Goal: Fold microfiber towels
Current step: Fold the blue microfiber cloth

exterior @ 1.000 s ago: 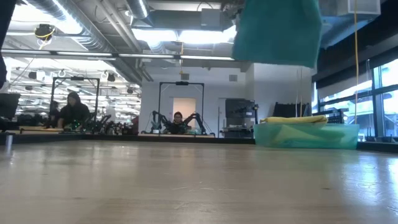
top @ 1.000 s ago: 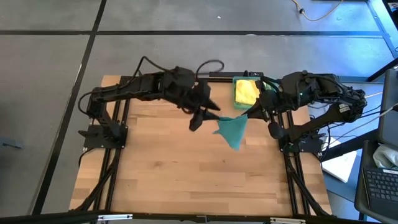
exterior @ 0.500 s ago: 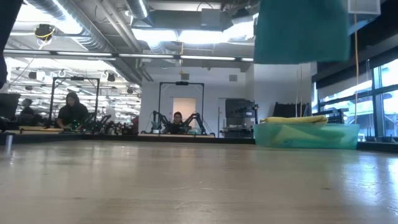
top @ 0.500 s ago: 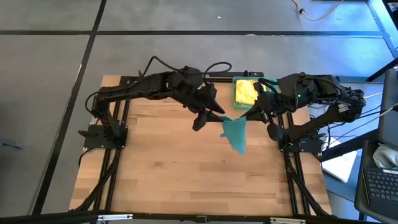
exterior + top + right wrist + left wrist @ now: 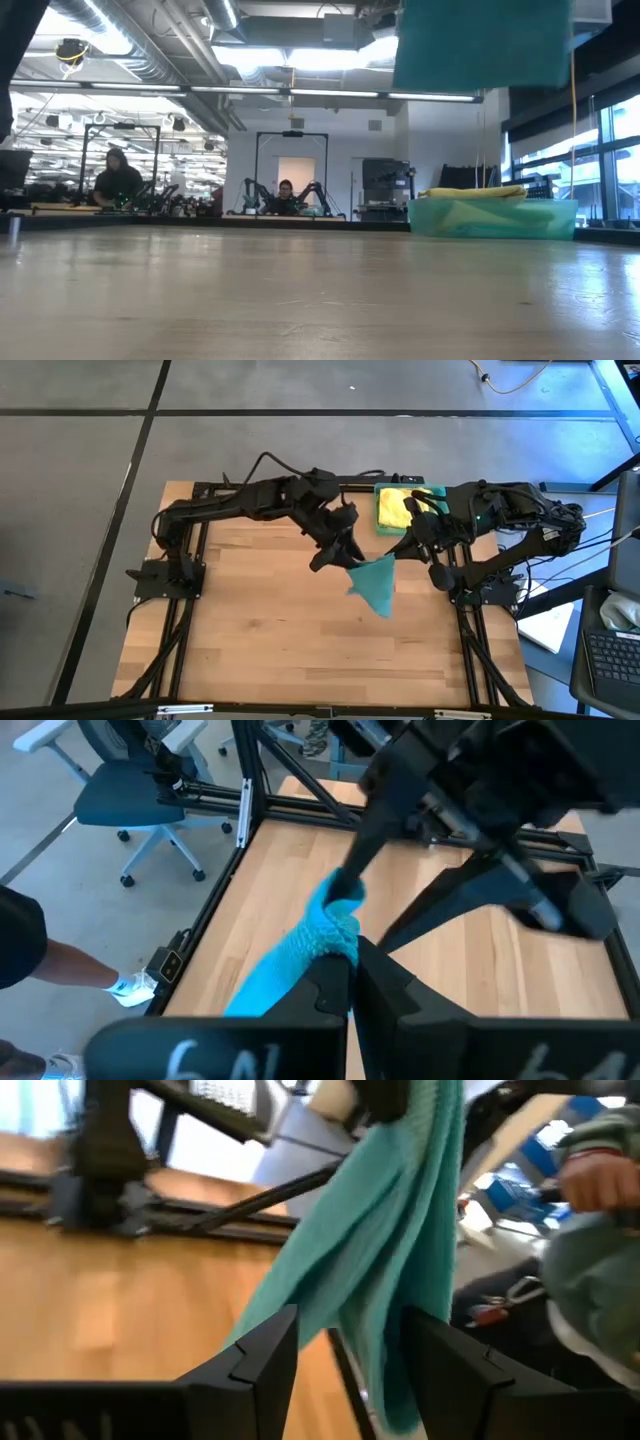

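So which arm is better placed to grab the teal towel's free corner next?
Left, I'd judge. The right gripper is shut on the teal towel, holding it off the table, while the left gripper is open with the cloth hanging between its fingers.

- We see the wooden table [image 5: 270,620], pale planks framed by black rails.
- At about one o'clock sits the teal tray [image 5: 383,520], right on the boards at the far edge.
- From table height, that tray [image 5: 490,218] rests flat on the wood, with a yellow towel [image 5: 470,192] topping it.
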`<state>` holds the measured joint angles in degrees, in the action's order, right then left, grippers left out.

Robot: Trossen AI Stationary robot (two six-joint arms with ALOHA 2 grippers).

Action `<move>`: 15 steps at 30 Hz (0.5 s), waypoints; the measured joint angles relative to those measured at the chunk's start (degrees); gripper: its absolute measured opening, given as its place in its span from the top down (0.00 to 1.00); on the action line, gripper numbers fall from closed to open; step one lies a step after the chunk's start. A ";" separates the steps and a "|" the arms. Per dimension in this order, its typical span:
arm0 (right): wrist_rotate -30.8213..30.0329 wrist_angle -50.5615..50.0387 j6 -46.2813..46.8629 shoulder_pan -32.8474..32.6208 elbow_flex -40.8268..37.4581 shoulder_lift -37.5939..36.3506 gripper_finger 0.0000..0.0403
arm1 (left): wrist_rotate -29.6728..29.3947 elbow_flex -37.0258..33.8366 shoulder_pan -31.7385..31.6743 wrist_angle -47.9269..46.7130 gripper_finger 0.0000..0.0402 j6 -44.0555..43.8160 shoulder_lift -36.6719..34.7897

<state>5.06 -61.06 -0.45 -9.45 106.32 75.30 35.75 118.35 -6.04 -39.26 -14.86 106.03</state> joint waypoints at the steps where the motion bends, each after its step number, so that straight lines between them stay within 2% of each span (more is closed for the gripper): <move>1: -0.02 0.00 0.00 0.02 0.00 -0.02 0.99 | 1.00 0.02 0.21 0.87 0.58 -0.28 0.46; 9: -0.02 -1.00 0.00 0.00 0.00 -0.02 0.99 | 5.03 -0.01 -0.43 1.31 0.58 -4.10 0.59; 15: -0.02 -1.09 0.02 0.00 0.00 -0.02 0.99 | 11.24 -0.01 -1.33 5.15 0.58 -13.03 0.60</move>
<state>5.04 -62.15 -0.43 -9.45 106.32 75.29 46.99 118.34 -7.37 -34.11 -27.89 106.63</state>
